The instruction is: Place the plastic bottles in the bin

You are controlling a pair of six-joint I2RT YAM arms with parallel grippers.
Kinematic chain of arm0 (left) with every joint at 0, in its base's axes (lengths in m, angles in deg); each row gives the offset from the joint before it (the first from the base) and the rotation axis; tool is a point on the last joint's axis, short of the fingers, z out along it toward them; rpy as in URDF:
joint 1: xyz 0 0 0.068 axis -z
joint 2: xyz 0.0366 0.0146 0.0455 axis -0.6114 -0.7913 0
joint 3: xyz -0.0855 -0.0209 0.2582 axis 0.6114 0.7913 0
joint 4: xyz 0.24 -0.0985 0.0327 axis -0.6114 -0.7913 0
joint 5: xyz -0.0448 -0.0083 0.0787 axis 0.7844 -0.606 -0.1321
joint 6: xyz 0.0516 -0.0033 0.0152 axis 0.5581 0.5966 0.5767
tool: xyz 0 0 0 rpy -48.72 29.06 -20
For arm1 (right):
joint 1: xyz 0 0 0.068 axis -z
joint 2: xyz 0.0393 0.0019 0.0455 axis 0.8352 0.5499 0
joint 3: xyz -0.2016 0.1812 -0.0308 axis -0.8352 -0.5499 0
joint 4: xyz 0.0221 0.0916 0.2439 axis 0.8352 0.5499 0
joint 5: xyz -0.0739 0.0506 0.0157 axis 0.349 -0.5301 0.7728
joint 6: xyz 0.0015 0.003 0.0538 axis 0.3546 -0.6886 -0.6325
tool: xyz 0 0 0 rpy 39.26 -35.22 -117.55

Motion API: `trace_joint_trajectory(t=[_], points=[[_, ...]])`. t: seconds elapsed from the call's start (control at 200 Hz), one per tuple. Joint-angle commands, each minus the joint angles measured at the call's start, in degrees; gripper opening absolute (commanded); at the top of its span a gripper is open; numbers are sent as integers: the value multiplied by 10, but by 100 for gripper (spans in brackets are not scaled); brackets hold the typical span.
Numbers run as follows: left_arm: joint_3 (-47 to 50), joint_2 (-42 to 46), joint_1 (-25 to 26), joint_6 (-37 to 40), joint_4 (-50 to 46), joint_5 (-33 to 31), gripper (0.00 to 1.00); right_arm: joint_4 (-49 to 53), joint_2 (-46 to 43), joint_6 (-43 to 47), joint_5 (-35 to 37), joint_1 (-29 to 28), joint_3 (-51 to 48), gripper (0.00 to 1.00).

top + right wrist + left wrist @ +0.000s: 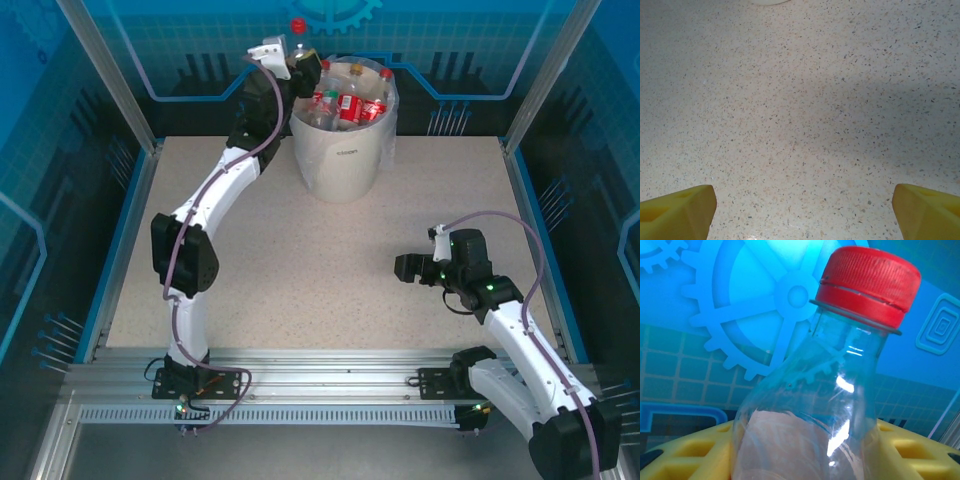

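Depositing a held bottle at the bin rim.

A clear red-capped bottle [810, 410] is clamped between the yellow pads [700, 450] of the left gripper [285, 55], which is closed on its body and raised at the far-left edge of the bin [340, 160]. The bin stands at the far centre of the table [300, 270] and is heaped with other plastic bottles [345, 95]. The drop step is judged to be in hand, with the task near its end. For the next move, the bottle must be carried right over the opening before the jaws are parted, since a roll-off from the heap is possible. The right gripper [802, 192] is held open, fingers wide apart, low over the speckled beige surface at the near right. The cell is enclosed by blue gear-patterned panels [740, 300] and aluminium posts [108, 75].
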Motion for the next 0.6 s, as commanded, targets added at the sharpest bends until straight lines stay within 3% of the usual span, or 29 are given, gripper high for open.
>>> trace_joint_trajectory(t=[0.0,0.475,0.525,0.595], points=[[-8,-46,14,10,-115,5,40,-7,3,0,0,7,2,92],[-26,-81,30,38,-152,17,50,-10,0,-1,1,8,-1,92],[-26,-80,29,39,-151,17,53,-10,0,-1,1,8,-2,92],[-27,-77,30,45,-147,19,67,-10,0,0,1,8,-2,92]])
